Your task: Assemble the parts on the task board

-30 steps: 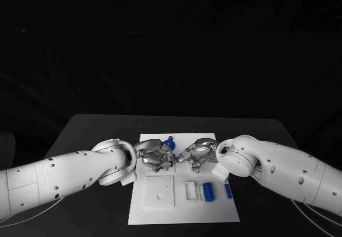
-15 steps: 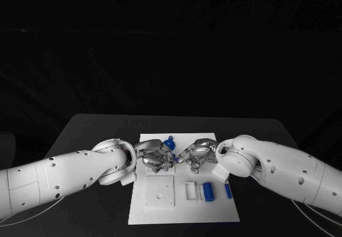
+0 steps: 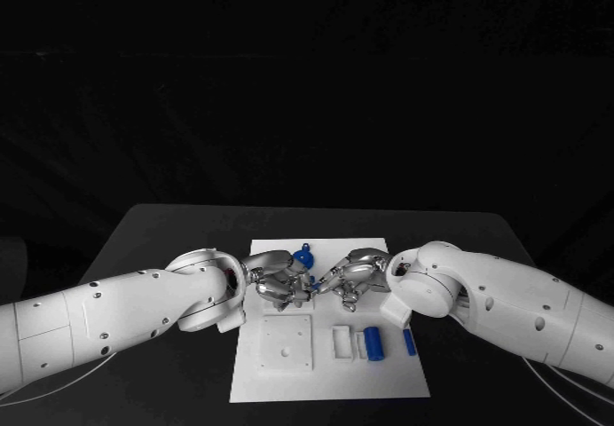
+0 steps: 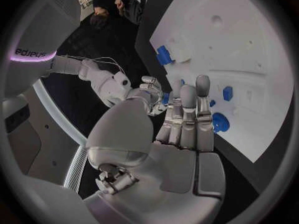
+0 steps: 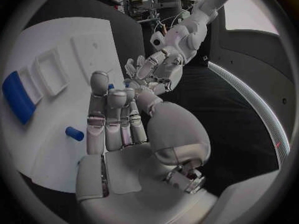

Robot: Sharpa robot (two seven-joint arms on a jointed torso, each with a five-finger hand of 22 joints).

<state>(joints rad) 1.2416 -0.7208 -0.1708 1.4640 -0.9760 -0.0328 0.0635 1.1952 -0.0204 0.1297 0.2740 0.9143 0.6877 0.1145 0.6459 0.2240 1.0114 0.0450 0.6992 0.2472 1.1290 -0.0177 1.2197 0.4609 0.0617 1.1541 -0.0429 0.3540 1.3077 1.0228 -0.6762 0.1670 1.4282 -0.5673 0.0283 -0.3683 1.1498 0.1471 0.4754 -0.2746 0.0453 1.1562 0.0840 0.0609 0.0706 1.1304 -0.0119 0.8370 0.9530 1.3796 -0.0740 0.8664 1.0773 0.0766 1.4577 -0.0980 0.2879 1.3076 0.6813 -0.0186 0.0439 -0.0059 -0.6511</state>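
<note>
The white task board [image 3: 384,377] lies in the middle of the table. My left hand [image 3: 278,279] and right hand [image 3: 353,278] hover close together over its far half, fingers pointing at each other. A small blue part [image 4: 166,98] sits between the thumb and a finger of my left hand [image 4: 187,119]. A speck of blue [image 5: 111,86] shows by the fingertips of my right hand [image 5: 115,122]; whether that hand holds it is unclear. A blue knob-shaped part [image 3: 303,257] stands on the board just beyond the left hand.
On the board's near half are a white square plate [image 3: 286,343], a white rectangular holder [image 3: 343,343], a blue cylinder [image 3: 373,343] and a slim blue piece [image 3: 410,343]. Black table [image 3: 167,240] surrounds the board on all sides.
</note>
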